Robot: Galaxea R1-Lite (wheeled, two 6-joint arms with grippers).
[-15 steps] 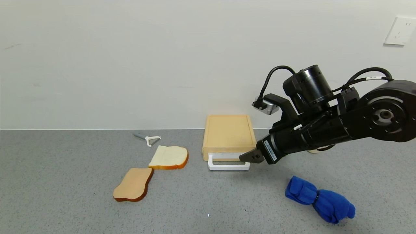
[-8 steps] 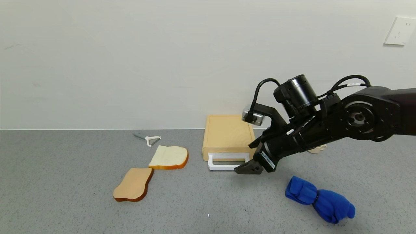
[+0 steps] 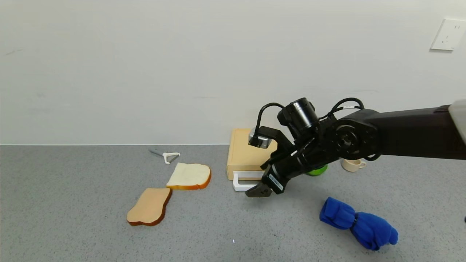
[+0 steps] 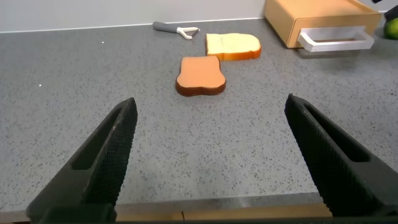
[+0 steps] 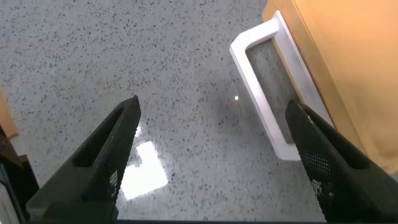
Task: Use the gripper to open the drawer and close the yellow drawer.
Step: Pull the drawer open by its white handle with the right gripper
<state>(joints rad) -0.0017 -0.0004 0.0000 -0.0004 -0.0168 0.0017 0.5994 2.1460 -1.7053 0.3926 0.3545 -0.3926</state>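
Green ball [image 3: 316, 169] beside drawer [image 3: 249, 154], head and left wrist views only

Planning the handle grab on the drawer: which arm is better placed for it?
The right. Its gripper hangs open just in front of the drawer's white handle, which fills the right wrist view. The left gripper, also open, sits far back, the handle small in the distance.

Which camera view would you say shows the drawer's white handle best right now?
The right wrist view: the handle fills it, whole loop visible between the open right gripper fingers. The head view has the gripper hiding its right end; the left wrist view shows it small and far.
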